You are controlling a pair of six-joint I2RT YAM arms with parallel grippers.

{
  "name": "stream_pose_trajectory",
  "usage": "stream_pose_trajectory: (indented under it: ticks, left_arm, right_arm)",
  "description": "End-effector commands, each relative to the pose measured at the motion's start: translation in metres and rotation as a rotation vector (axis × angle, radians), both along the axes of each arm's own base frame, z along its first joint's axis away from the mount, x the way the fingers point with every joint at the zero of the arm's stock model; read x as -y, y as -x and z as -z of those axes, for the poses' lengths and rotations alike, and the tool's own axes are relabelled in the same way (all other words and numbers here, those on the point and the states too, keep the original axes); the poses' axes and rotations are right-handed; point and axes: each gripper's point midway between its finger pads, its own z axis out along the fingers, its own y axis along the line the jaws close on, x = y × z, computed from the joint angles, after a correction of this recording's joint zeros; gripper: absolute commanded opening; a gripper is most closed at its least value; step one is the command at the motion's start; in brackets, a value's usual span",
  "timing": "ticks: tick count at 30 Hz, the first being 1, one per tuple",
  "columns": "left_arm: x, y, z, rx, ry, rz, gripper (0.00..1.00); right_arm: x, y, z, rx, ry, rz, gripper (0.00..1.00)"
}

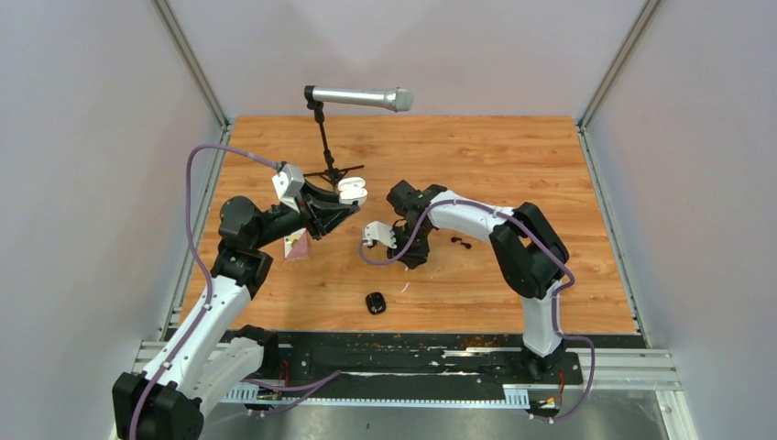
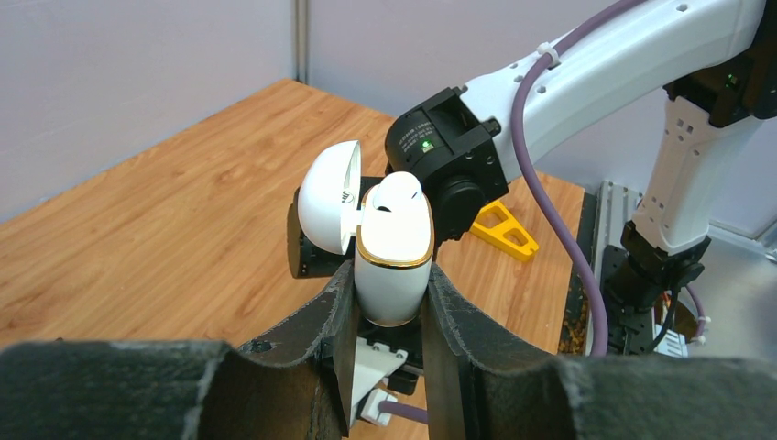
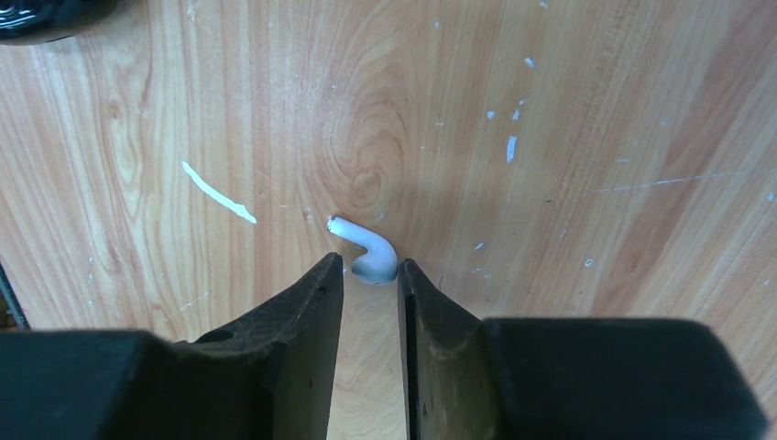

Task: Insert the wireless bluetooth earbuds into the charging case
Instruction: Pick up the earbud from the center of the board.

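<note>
My left gripper (image 2: 392,275) is shut on the white charging case (image 2: 394,266), which has a gold rim and is held upright above the table with its lid (image 2: 327,197) open. One white earbud (image 2: 396,192) sits in it. The case also shows in the top view (image 1: 352,191). My right gripper (image 3: 369,268) points down at the table, its jaws narrowly open. A second white earbud (image 3: 366,255) lies on the wood at the fingertips, touching the right finger (image 3: 417,293). Two black earbuds (image 1: 461,243) lie right of my right gripper (image 1: 414,257).
A closed black charging case (image 1: 376,302) lies near the table's front middle. A microphone on a stand (image 1: 326,151) stands at the back, just behind the white case. A small pink and white object (image 1: 296,246) lies under the left arm. A white streak (image 3: 218,192) marks the wood.
</note>
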Motion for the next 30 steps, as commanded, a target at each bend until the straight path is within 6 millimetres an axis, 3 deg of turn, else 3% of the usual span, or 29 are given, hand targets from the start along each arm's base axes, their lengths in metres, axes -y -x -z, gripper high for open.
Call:
stream_pose_trajectory:
  ticks: [1,8,16,30]
  left_arm:
    - [-0.002,-0.001,-0.009,0.037,0.017,-0.010,0.00]
    - [-0.002,-0.001,-0.007,0.030,0.014,-0.010,0.00]
    - [-0.002,-0.002,-0.006,0.029,0.010,-0.015,0.00]
    - [-0.003,-0.002,-0.003,0.024,0.007,-0.017,0.00]
  right_arm:
    - [-0.006,-0.001,-0.036,-0.015,-0.104,0.031,0.29]
    - [-0.010,-0.001,-0.046,-0.097,-0.170,0.122,0.27]
    - [-0.006,-0.013,-0.026,-0.077,-0.119,0.222,0.28]
    - [-0.008,-0.008,-0.007,-0.140,-0.094,0.223,0.29]
